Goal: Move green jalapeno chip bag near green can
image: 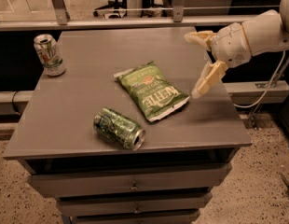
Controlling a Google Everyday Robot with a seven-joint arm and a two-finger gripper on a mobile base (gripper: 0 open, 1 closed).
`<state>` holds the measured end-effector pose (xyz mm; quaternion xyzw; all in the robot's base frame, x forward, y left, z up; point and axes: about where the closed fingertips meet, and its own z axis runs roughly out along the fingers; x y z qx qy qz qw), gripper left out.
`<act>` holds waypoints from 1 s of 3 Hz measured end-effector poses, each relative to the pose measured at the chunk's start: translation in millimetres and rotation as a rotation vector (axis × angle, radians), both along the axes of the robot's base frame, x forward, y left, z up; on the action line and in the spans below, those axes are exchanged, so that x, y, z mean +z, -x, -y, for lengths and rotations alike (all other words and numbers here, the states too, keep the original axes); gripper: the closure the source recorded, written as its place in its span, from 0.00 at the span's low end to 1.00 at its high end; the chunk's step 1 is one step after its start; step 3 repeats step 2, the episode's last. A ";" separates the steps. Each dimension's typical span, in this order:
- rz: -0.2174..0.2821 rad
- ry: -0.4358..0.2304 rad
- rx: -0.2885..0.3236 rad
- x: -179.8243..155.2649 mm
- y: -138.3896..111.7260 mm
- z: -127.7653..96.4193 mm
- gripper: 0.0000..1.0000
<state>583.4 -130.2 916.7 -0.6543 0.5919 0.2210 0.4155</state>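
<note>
The green jalapeno chip bag [152, 90] lies flat in the middle of the grey table [79, 101], with its white "KETTLE" lettering showing. The green can [118, 128] lies on its side near the table's front edge, just left of and in front of the bag's near end, a small gap apart. My gripper [196, 64] hangs above the table's right side, to the right of the bag and clear of it. It is open and empty, with one pale finger [208, 80] pointing down toward the table and the other [198, 37] stretched out toward the left.
A white-and-silver can [49, 55] stands upright at the table's back left corner. Drawers [130, 185] sit under the tabletop. A metal rail [135, 22] runs behind the table. A cable [270, 87] hangs at the right of the table.
</note>
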 end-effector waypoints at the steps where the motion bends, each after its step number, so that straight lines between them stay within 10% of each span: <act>1: 0.090 0.068 -0.057 38.2 4.9 31.0 0.00; 3: 0.090 0.068 -0.057 38.2 4.9 31.0 0.00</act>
